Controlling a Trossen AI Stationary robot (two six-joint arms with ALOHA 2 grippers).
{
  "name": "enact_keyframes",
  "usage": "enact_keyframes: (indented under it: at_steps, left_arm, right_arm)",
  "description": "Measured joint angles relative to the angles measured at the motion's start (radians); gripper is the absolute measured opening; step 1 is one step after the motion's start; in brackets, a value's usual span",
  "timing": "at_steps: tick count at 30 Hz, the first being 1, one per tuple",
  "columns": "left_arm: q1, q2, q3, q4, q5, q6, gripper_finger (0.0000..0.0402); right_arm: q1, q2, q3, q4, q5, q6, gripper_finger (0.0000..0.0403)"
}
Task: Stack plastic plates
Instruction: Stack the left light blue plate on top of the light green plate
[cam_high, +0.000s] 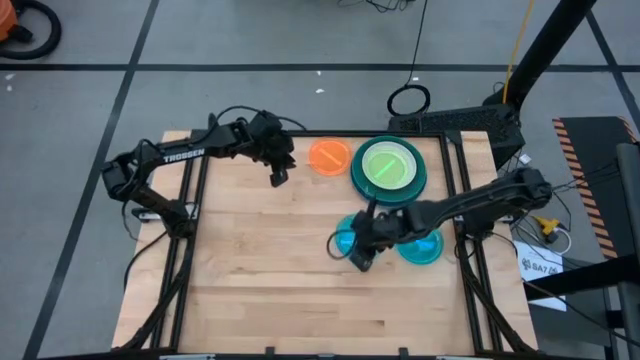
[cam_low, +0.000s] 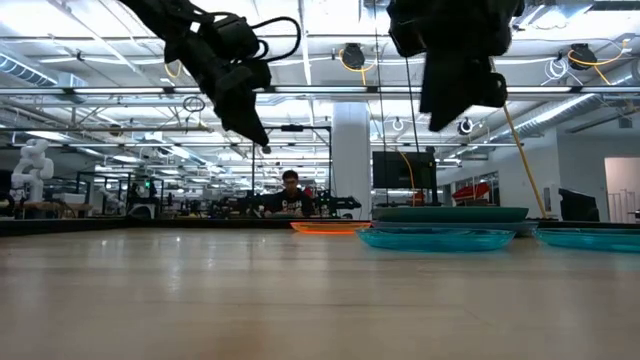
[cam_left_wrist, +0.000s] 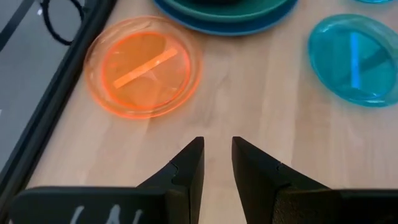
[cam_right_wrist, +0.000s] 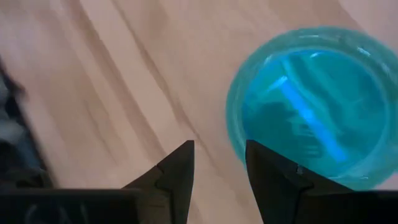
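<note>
Your right gripper (cam_right_wrist: 219, 163) hangs above the surface (cam_high: 270, 270) with its jaws narrowly apart and empty, just beside the nearer cyan plate (cam_right_wrist: 314, 106). Judged step: picking up a small plate for the stack. Next move calls for lowering and bringing the jaws over that plate's rim. The second cyan plate (cam_high: 422, 247) lies right of it. Farther back sits the stack (cam_high: 389, 168), lime green on top, with the orange plate (cam_high: 329, 157) to its left. Your left gripper (cam_left_wrist: 217, 163), jaws narrowly open and empty, waits near the orange plate.

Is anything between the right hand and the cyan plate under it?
Nothing visible. The right hand hangs partly open well above the bare table, beside the near cyan plate; no other object lies between them. The left hand waits near the orange plate.
</note>
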Motion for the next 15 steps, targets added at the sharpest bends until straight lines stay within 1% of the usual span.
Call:
enact_keyframes:
  at_steps: [2, 8, 12, 15]
  left_arm:
    - [-0.02, 0.0, 0.0, 0.001, 0.0, 0.018, 0.0088]
    - [-0.052, 0.0, 0.0, 0.001, 0.0, 0.051, 0.0088]
    - [-0.063, 0.0, 0.0, 0.001, 0.0, 0.051, 0.0088]
    - [-0.062, 0.0, 0.0, 0.0, 0.0, 0.051, 0.0088]
  right_arm:
    - [0.022, 0.042, 0.031, -0.047, 0.001, -0.099, 0.0139]
    - [0.101, 0.17, 0.113, -0.267, -0.003, -0.4, 0.0139]
    - [0.131, 0.234, 0.116, -0.301, 0.0, -0.483, 0.0139]
    - [0.136, 0.273, 0.116, -0.297, 0.005, -0.482, 0.0139]
